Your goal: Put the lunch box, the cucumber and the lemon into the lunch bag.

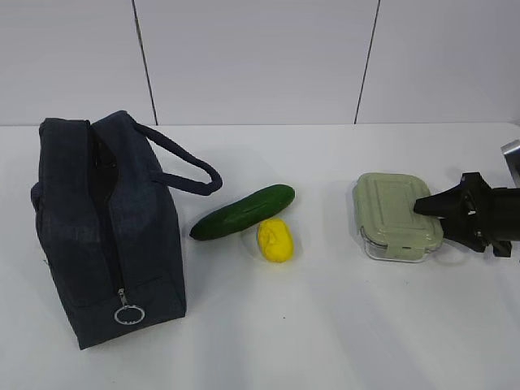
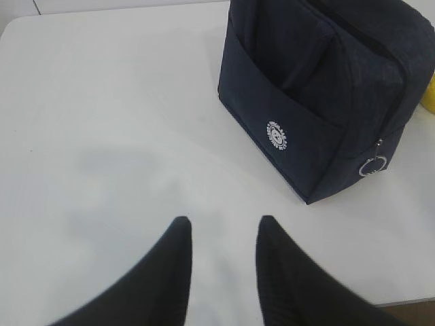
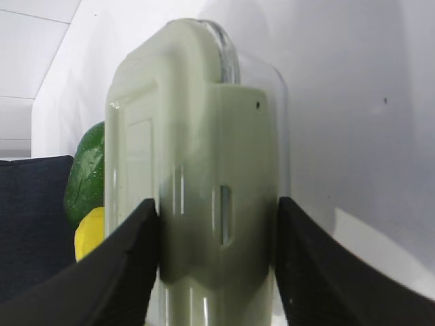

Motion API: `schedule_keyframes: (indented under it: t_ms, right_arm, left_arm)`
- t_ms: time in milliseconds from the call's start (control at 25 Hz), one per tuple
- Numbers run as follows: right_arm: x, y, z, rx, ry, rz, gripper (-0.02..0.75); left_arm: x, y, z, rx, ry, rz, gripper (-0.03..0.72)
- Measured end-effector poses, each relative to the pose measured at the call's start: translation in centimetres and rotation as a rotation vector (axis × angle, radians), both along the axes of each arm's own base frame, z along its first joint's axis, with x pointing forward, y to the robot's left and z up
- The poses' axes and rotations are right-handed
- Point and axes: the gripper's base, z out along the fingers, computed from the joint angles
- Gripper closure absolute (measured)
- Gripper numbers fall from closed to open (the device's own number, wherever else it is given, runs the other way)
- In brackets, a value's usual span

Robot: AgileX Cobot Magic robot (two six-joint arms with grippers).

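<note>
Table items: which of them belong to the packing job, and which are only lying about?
Belong to the job:
bag
box
cucumber
lemon

Lying about:
nothing else is visible on the table

The right arm runs off the right edge of the exterior view, so only its front end shows, and its jaws cover the middle of the right edge of the lunch box. From the right wrist, the box fills the picture, is cut off at the bottom and is blurred up close. It hides most of the cucumber and the lemon; only slivers show at the left. The lunch bag is cropped there too. From the left wrist, the bag's top is cut off, and the yellow scrap at the right edge is probably the lemon.
</note>
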Motion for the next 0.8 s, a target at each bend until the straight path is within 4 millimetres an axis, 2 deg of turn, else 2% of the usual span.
schedule_keyframes:
  t_ms: [800]
  right_arm:
    - [-0.28, 0.68, 0.51, 0.077, -0.041, 0.072, 0.339]
  left_arm:
    - [0.0, 0.0, 0.0, 0.0, 0.0, 0.0, 0.452]
